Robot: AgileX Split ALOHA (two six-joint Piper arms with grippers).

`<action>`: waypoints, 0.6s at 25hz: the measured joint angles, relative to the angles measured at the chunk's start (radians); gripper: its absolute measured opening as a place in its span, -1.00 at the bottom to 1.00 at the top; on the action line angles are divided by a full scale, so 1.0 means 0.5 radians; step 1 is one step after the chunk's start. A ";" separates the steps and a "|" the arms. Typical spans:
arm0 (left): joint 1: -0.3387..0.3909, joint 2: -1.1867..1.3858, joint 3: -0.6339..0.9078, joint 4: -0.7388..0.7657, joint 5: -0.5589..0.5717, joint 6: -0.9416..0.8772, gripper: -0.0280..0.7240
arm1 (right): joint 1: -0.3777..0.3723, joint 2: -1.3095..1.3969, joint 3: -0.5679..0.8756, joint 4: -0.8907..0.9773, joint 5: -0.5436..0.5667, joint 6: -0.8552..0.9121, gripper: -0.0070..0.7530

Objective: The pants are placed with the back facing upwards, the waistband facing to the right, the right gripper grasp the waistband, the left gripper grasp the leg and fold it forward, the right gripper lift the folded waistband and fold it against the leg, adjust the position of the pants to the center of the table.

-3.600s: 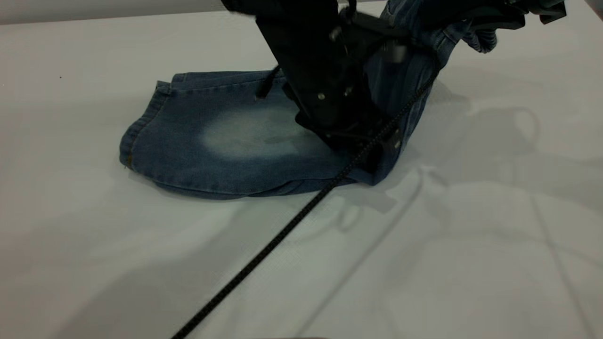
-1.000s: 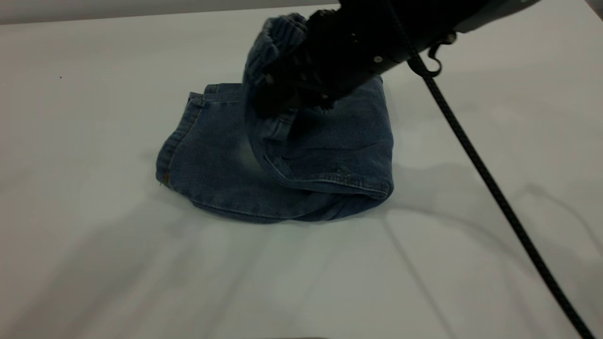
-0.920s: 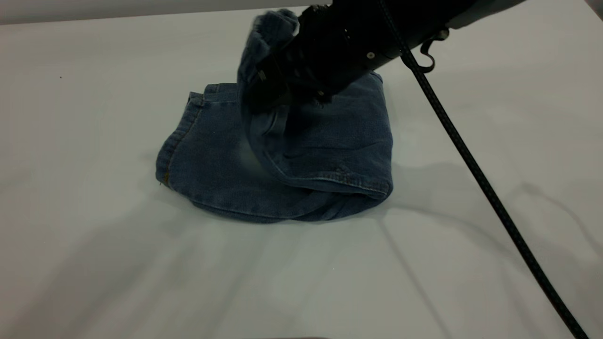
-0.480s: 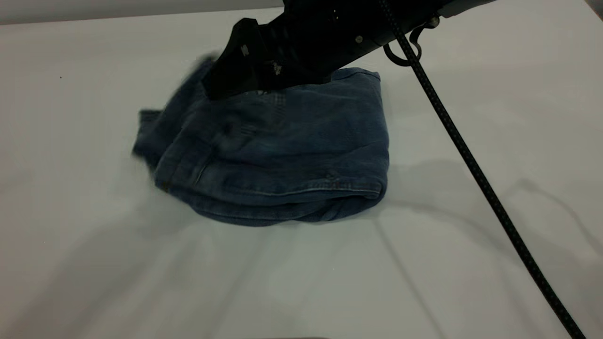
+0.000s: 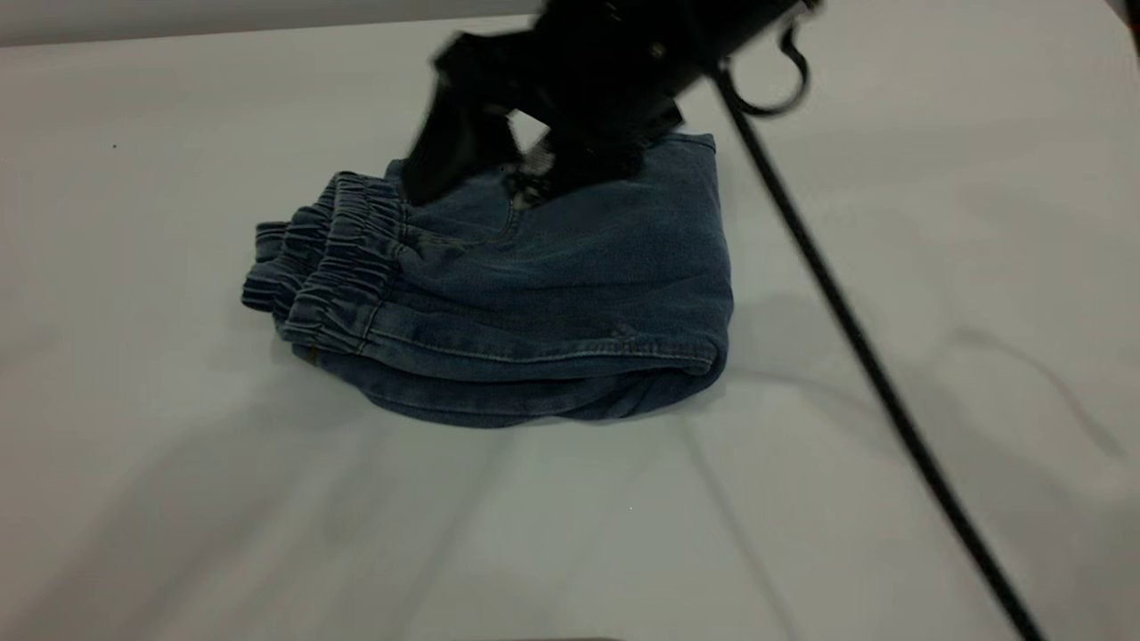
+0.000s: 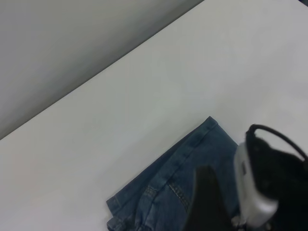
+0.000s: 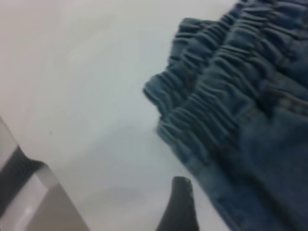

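Observation:
The blue denim pants (image 5: pixel 552 294) lie folded in a thick bundle on the white table (image 5: pixel 178 499). Their puckered waistband (image 5: pixel 343 258) rests on top at the bundle's left end. My right gripper (image 5: pixel 485 174) hovers just above the far side of the bundle, open and holding nothing. In the right wrist view the waistband (image 7: pixel 226 96) lies free beside one black fingertip (image 7: pixel 179 207). The left wrist view looks down on the pants (image 6: pixel 163 187) and on the right gripper's whitish cylinder (image 6: pixel 250 187). My left gripper is out of view.
A black braided cable (image 5: pixel 846 329) runs from the right arm down across the table to the lower right corner. The table's far edge (image 5: pixel 223 27) lies behind the pants. Bare tabletop surrounds the bundle on all sides.
The right gripper carried the waistband leftward over the legs, laid it down, let go and rose. The bundle now lies folded, with the waistband at its left end.

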 joint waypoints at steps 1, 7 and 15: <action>0.000 0.003 0.000 0.000 0.000 0.000 0.30 | 0.042 0.000 -0.068 -0.209 -0.016 0.204 0.41; 0.000 0.002 0.000 0.000 0.000 0.000 0.30 | 0.264 0.144 -0.615 -1.576 0.164 1.839 0.41; 0.000 0.002 0.000 0.000 0.002 0.000 0.30 | 0.269 0.563 -1.166 -2.053 0.487 2.834 0.41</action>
